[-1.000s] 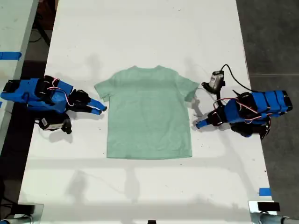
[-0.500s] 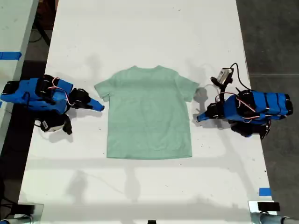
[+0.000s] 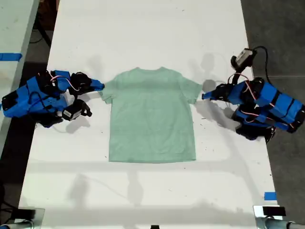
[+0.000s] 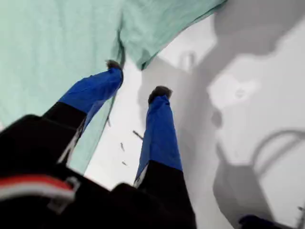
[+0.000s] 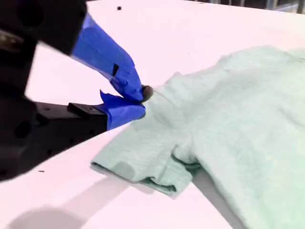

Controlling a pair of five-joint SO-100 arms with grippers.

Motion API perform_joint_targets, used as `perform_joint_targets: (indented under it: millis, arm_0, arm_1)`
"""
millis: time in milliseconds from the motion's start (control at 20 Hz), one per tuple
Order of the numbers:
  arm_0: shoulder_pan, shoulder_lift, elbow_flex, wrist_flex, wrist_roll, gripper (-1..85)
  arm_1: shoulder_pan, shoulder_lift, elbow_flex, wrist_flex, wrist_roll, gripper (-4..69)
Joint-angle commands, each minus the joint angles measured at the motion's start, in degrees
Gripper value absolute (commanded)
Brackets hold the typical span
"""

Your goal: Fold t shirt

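1. White table (image 3: pixel 152 33), long, running top to bottom of the exterior view; dark floor on both sides.
2. The t shirt (image 3: pixel 151 117) lies flat, mid-table, neck toward the exterior view's top, both sleeves spread, hem straight.
3. Two blue arms flank it, one on each side of the exterior view.
4. My first gripper (image 4: pixel 136 78), on the exterior view's right (image 3: pixel 206 96): jaws apart, one fingertip over the shirt body by the sleeve seam, the other over bare table just beside the sleeve edge. Nothing held.
5. My second gripper (image 5: pixel 138 100), on the exterior view's left (image 3: pixel 99 86): jaws nearly together at the sleeve's shoulder edge. The tips seem to touch cloth, but whether any fabric is pinched between them I cannot tell.
6. Blue tape strip (image 3: pixel 269 195) on the table, at the exterior view's lower right.
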Motion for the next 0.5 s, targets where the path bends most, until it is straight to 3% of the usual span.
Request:
perform_joint_targets:
  millis: [0,250,450]
  arm_0:
    - [-0.88,0.44,2.29,-0.26,1.23,-0.2]
    - [0.88,0.44,2.29,-0.35,1.32,-0.2]
    - [1.67,0.44,2.29,-0.35,1.05,-0.2]
  arm_1:
    - [11.43,-23.29,-12.13,-7.38,-7.56,21.2]
    - [17.75,-53.79,-24.35,-21.62,-9.58,26.5]
    - [15.64,-69.96,-33.31,-25.14,-7.56,25.1]
